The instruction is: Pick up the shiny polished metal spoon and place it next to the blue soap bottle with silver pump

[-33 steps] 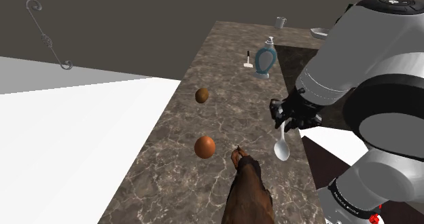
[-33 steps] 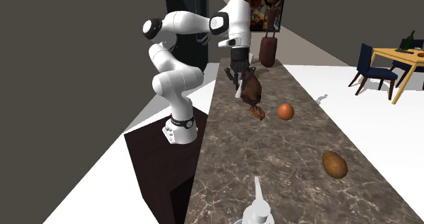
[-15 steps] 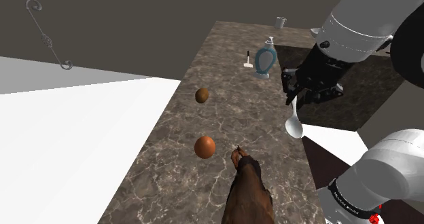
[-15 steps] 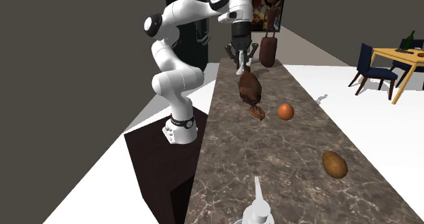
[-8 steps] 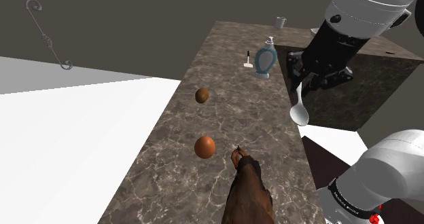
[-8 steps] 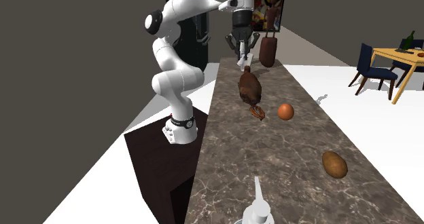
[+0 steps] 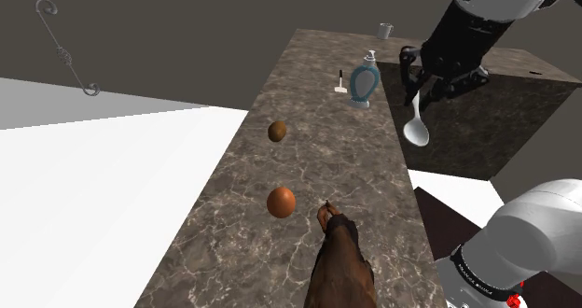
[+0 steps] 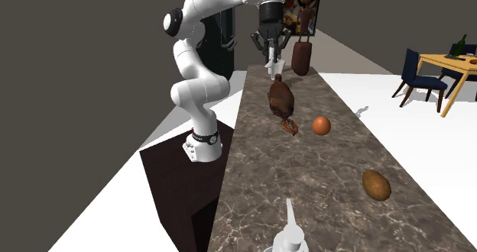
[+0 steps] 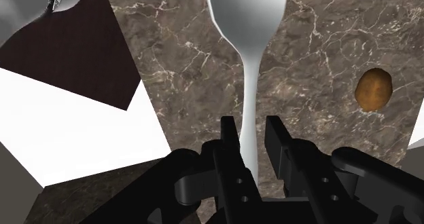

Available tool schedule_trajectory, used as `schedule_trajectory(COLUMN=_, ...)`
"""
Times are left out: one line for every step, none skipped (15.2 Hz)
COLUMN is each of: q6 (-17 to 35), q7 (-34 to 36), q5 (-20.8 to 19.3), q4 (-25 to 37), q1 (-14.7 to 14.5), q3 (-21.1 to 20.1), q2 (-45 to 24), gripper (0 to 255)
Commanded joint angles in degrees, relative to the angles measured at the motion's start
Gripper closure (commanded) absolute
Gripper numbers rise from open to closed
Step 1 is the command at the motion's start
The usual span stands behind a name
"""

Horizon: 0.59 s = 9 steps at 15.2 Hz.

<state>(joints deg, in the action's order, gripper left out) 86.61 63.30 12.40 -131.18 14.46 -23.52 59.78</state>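
Note:
A shiny grey spoon (image 7: 416, 129) hangs bowl down in the air, and my black gripper (image 7: 422, 91) is shut on its handle. In the shoulder view it hovers over the marbled counter's (image 7: 312, 157) right edge, a little right of the blue soap bottle (image 7: 363, 84) with a pale pump. In the wrist view the spoon's handle (image 9: 249, 100) is clasped between the fingers (image 9: 230, 138), with the bowl far above the counter. The second exterior view has the gripper (image 8: 270, 58) high over the counter's far end and the bottle's pump (image 8: 289, 227) close to the camera.
On the counter lie a brown potato (image 7: 277, 131), an orange ball (image 7: 281, 202) and a brown hen-like figure (image 7: 340, 255). A small white item (image 7: 341, 82) stands beside the bottle and a cup (image 7: 385, 30) at the far end. The dark stand (image 7: 448, 231) sits lower right.
The gripper has risen, carrying the spoon, which hangs from it as before. The things on the counter have stayed put.

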Motion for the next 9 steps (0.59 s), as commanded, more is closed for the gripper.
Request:
schedule_trajectory(q6=1.67, q7=-2.27, q5=-1.58, q4=-0.38, q1=0.9, q3=1.88, q2=-1.52, gripper=255)
schedule_trajectory(q6=2.54, q7=-3.4, q5=-2.36, q4=-0.53, q1=1.37, q3=2.84, q2=-2.34, gripper=255)
schedule_trajectory(q6=3.41, q7=-4.51, q5=-3.12, q4=-0.6, q1=1.85, q3=3.79, q2=-3.23, gripper=255)
schedule_trajectory(q6=4.29, q7=-5.6, q5=-3.86, q4=-0.61, q1=2.33, q3=4.72, q2=-4.18, gripper=255)
schedule_trajectory(q6=5.17, q7=-6.68, q5=-4.59, q4=-0.56, q1=2.82, q3=5.64, q2=-5.18, gripper=255)
schedule_trajectory(q6=6.04, q7=-7.74, q5=-5.3, q4=-0.43, q1=3.32, q3=6.55, q2=-6.24, gripper=255)
schedule_trajectory(q6=6.91, q7=-8.78, q5=-5.98, q4=-0.23, q1=3.82, q3=7.43, q2=-7.35, gripper=255)
schedule_trajectory(q6=7.77, q7=-9.81, q5=-6.63, q4=0.03, q1=4.32, q3=8.3, q2=-8.52, gripper=255)
schedule_trajectory(q6=8.62, q7=-10.81, q5=-7.27, q4=0.36, q1=4.81, q3=9.16, q2=-9.74, gripper=255)
